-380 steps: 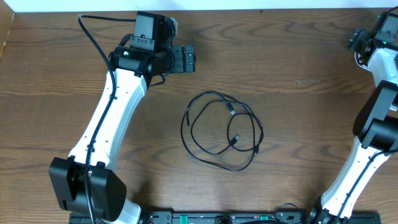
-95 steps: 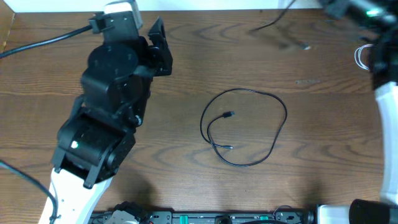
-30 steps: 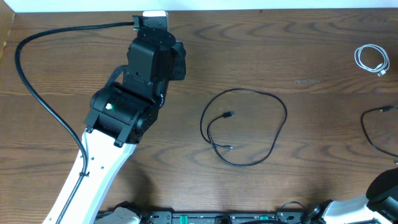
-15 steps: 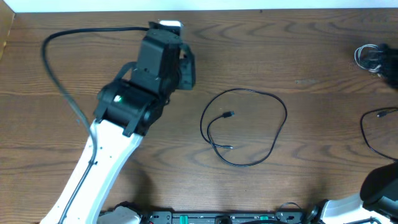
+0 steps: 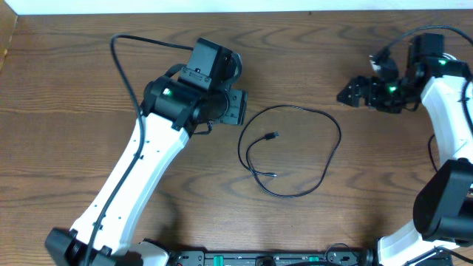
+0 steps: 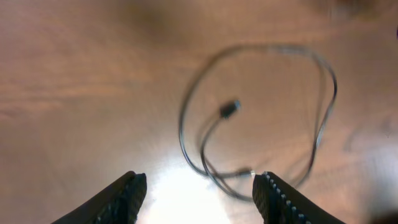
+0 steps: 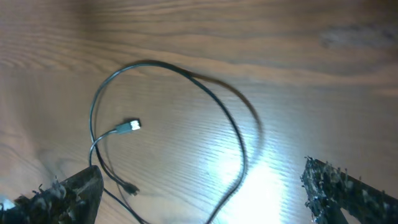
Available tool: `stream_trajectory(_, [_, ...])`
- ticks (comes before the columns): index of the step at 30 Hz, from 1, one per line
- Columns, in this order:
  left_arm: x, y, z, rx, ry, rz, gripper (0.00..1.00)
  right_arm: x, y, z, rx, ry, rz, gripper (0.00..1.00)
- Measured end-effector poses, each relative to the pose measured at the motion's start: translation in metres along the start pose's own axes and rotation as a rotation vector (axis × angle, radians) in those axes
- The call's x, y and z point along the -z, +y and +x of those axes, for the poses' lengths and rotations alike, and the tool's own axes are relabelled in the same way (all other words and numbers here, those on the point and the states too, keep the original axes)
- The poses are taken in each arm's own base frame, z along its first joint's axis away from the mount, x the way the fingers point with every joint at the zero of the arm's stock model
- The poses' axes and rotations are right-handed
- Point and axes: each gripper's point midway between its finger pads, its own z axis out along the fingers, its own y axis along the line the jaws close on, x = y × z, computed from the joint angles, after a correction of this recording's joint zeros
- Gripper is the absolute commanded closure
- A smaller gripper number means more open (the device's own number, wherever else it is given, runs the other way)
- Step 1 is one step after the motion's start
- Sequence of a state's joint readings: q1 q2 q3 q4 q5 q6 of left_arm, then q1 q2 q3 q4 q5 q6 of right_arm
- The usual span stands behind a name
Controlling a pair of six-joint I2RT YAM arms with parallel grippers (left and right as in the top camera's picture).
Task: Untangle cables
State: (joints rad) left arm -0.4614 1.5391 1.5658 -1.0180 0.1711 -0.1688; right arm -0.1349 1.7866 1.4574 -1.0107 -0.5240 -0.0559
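Overhead, I see the thin black cable (image 5: 292,108) lying in a round loop between my left claw (image 5: 240,108) and right claw (image 5: 347,94). Left wrist: ridged jaws apart, blurred loop ahead. Right wrist: jaws wide, loop ahead.

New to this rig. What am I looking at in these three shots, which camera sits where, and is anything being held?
Two white-and-black robot arms, the left arm and the right arm, work at a brown wooden table. The wide picture looks straight down from above. The other two come from a camera on each wrist, so the dark toothed fingers at their bottom edges belong to that arm's own claw. The left claw and the right claw are both open and hold nothing. One thin black cable lies on the table in a loose loop. Neither claw touches it.
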Motion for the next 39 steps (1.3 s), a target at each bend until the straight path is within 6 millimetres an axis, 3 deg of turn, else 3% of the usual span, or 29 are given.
stream_trajectory(7, [-0.05, -0.004, 0.036, 0.023, 0.247, 0.055, 0.4, -0.002, 0.004, -0.003, 0.017, -0.008, 0.001, 0.01])
stream_trajectory(12, [-0.089, 0.004, 0.068, 0.057, 0.403, 0.043, 0.42, -0.003, 0.005, 0.0, 0.016, 0.003, 0.0, 0.01])
stream_trajectory(18, [-0.112, 0.012, 0.097, 0.122, 0.495, 0.017, 0.42, -0.003, 0.005, 0.0, 0.015, 0.003, 0.001, 0.01])
stream_trajectory(30, [-0.156, 0.005, 0.108, 0.202, 0.397, -0.014, 0.39, -0.003, 0.005, -0.001, 0.02, -0.001, 0.0, 0.01])
stream_trajectory(39, [-0.169, 0.018, 0.1, -0.024, 0.316, -0.052, 0.39, -0.003, 0.005, 0.0, 0.017, 0.005, 0.0, 0.01])
